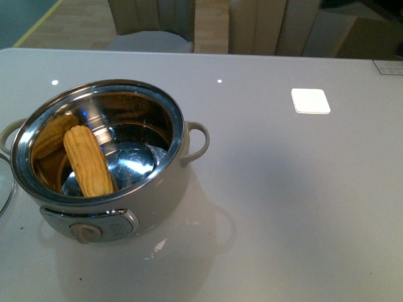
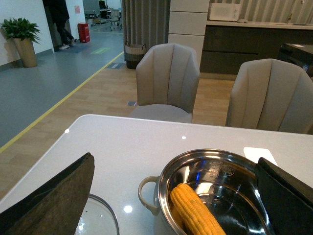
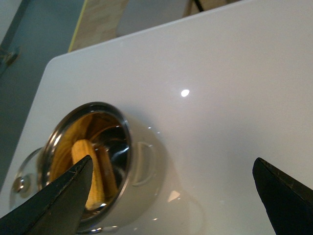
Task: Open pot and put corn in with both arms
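Both grippers, left and right, gape wide, holding nothing. Corn leans inside the uncovered pot near the table's left edge; bare tabletop stretches rightward.

dark wedge-shaped left gripper fingers, matte and grainy, right gripper fingers black, tapered

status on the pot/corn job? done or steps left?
Looks done. The pot is open, its glass lid flat on the table beside it. The corn leans inside the steel bowl. Both grippers, left and right, are open and hold nothing. No step visibly left.
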### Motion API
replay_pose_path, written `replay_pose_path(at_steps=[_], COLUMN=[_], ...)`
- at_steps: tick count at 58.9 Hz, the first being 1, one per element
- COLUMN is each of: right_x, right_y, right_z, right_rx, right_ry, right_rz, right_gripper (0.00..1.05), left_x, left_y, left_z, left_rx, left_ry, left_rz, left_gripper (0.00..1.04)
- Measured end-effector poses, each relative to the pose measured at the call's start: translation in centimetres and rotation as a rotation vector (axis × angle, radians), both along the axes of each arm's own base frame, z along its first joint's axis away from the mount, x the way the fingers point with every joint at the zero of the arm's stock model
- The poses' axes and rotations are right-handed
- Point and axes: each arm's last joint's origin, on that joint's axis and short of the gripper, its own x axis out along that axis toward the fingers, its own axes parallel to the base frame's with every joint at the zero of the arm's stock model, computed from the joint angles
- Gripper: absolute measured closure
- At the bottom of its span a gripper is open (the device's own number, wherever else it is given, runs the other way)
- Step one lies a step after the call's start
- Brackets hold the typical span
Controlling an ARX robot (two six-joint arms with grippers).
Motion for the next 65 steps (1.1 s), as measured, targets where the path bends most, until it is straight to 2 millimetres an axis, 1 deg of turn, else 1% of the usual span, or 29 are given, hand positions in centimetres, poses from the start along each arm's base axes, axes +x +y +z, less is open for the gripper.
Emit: replay_pose_path(at_steps=[3, 9, 17, 20, 27, 32, 36, 44, 47, 50, 55, 59, 65], right_x=[-1.0, -3.0, -5.1, -5.7, -8.5, -9.7, -10.0, -10.1, -10.0, -10.2, -10.6, -10.8, -11.1], right_y=[-1.0, -2.3, -3.3, -3.5, -4.4, -4.7, -4.8, -4.8, -4.9, -5.2, -5.9, -6.4, -7.0], right_z=[-0.4, -1.2, -1.5, -1.6, -2.7, -3.1, -3.1, -3.1, -3.6, -4.0, -3.7, -3.4, -4.0], right_rx=[-0.045, -0.127, -0.222, -0.233, -0.279, -0.296, -0.288, -0.281, -0.241, -0.247, -0.267, -0.298, -0.332], right_ry=[-0.001, -0.003, -0.04, -0.044, -0.039, -0.025, -0.03, -0.049, -0.184, -0.318, -0.477, -0.522, -0.514], right_rz=[-0.051, -0.122, -0.167, -0.173, -0.203, -0.222, -0.224, -0.221, -0.175, -0.145, -0.152, -0.154, -0.144], right_gripper=[0.09, 0.09, 0.09, 0.09, 0.09, 0.09, 0.09, 0.1, 0.18, 0.25, 0.38, 0.51, 0.68], left_x=[0.0, 0.0, 0.0, 0.0, 0.0, 0.0, 0.0, 0.0, 0.0, 0.0, 0.0, 0.0, 0.0], left_y=[0.0, 0.0, 0.0, 0.0, 0.0, 0.0, 0.0, 0.0, 0.0, 0.0, 0.0, 0.0, 0.0], left_z=[0.0, 0.0, 0.0, 0.0, 0.0, 0.0, 0.0, 0.0, 0.0, 0.0, 0.0, 0.0, 0.0], left_rx=[0.0, 0.0, 0.0, 0.0, 0.0, 0.0, 0.0, 0.0, 0.0, 0.0, 0.0, 0.0, 0.0], left_ry=[0.0, 0.0, 0.0, 0.0, 0.0, 0.0, 0.0, 0.0, 0.0, 0.0, 0.0, 0.0, 0.0], left_rz=[0.0, 0.0, 0.0, 0.0, 0.0, 0.0, 0.0, 0.0, 0.0, 0.0, 0.0, 0.0, 0.0], left_gripper=[0.07, 0.07, 0.07, 0.07, 0.07, 0.07, 0.07, 0.07, 0.07, 0.07, 0.07, 0.07, 0.07])
